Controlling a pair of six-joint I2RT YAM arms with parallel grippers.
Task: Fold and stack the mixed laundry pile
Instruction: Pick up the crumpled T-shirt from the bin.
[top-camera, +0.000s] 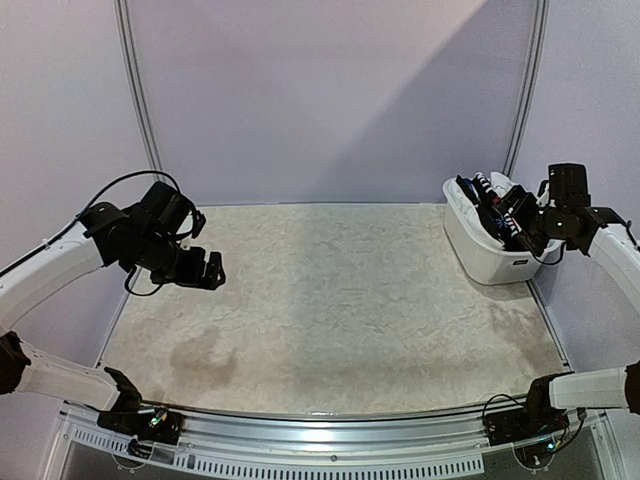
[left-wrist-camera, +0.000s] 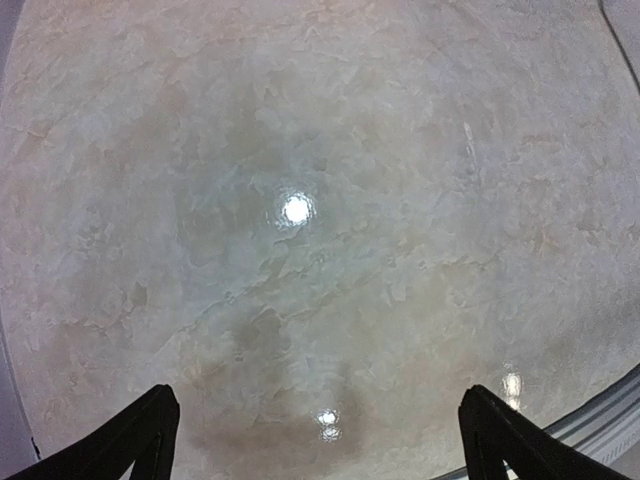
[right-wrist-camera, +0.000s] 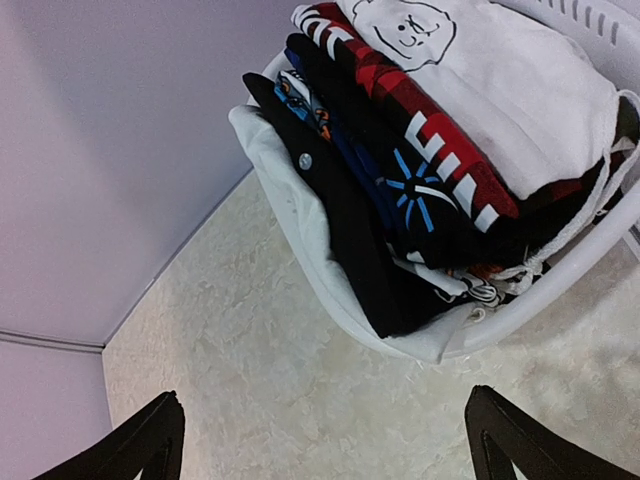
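The mottled beige tabletop (top-camera: 330, 300) filled most of the overhead view. At its far right corner stood a white plastic tub (top-camera: 487, 258), and the mixed laundry pile (right-wrist-camera: 430, 150) sat packed inside it: a white T-shirt with a black cartoon face (right-wrist-camera: 500, 80), a red-black plaid piece with white lettering (right-wrist-camera: 420, 125) and a black garment (right-wrist-camera: 350, 230) draped over the rim. The right gripper (right-wrist-camera: 320, 415) hung above the tub, fingers spread wide and empty. The left gripper (left-wrist-camera: 315, 405) hovered over bare table at the left, equally spread, holding nothing.

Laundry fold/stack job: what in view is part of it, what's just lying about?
Job: white T-shirt with black print; red-black plaid with white lettering; dark piece with blue print; black garment.
Just there: white plastic tub, only holding them; table.
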